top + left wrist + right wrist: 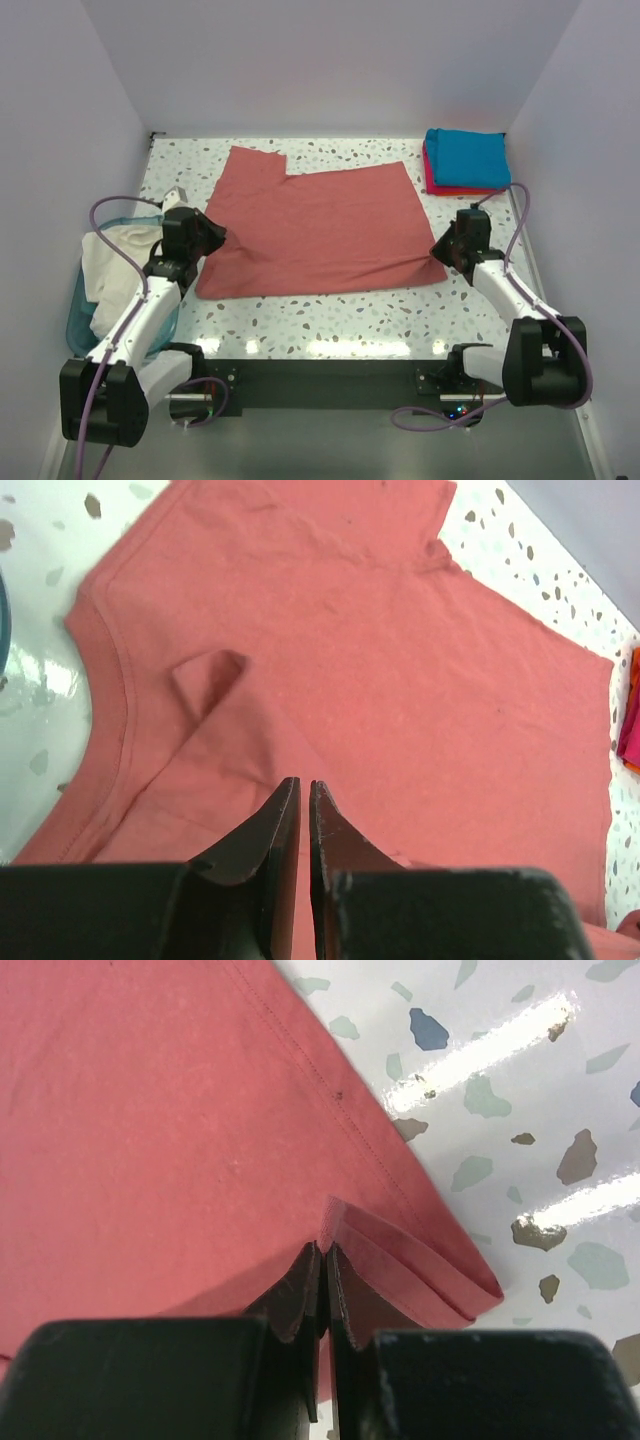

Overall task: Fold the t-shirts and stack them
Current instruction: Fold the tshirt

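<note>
Right wrist view: the right end effector (326, 1252) is squeezed shut on a small folded bit of hem at the corner of the brick-red t-shirt (150, 1140). No gap shows between its two dark fingers. You can see a neat line of stitches along the hem.

On the other side, the left end effector (304, 785) is almost shut, with only a thin slit. The cloth rises in a little ridge away from its tips, so I think it is empty above the shirt near the round collar.

The brick-red t-shirt lies spread out in the middle of the bench (330, 320), collar to the left and hem to the right. It looks soft and thin, mostly smooth with a few small wrinkles. The bench is shiny and white with dark speckles.

I think this is the start of a fold: only the right end of the near edge is held. Once the left end is held too, both arms would need to lift together and carry that edge over to the far side, keeping it level so the cloth does not sag or bunch.

At the far right corner, a teal-blue t-shirt (467, 155) sits folded on a pinkish-red t-shirt (445, 188). A cream-white t-shirt (110, 265) lies crumpled in the bin (75, 320) at the left.
</note>
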`<state>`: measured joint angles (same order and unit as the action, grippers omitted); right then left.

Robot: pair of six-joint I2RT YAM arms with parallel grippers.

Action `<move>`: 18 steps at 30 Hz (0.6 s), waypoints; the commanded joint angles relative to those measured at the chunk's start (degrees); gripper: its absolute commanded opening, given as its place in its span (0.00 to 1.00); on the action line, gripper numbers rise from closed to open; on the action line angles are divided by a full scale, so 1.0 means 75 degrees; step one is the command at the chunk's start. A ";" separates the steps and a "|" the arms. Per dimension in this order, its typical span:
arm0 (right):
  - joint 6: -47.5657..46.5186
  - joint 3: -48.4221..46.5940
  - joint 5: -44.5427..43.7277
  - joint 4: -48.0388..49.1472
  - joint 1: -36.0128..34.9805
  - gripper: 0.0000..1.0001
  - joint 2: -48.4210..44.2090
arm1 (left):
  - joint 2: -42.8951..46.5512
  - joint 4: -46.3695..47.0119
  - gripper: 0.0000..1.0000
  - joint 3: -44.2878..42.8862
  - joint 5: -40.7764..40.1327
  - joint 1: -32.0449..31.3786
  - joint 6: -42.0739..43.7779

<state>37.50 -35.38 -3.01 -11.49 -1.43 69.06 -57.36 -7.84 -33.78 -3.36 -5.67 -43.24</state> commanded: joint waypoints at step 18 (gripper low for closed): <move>0.0098 -0.1084 0.0037 0.1016 0.0027 0.00 0.1210 | -0.2626 -0.0151 0.48 -0.1297 -0.0982 -0.0076 -0.0304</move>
<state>37.82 -43.48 -2.81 -7.66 -1.43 77.65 -73.76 -8.45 -40.49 -8.75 -5.72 -43.92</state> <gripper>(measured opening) 0.043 0.465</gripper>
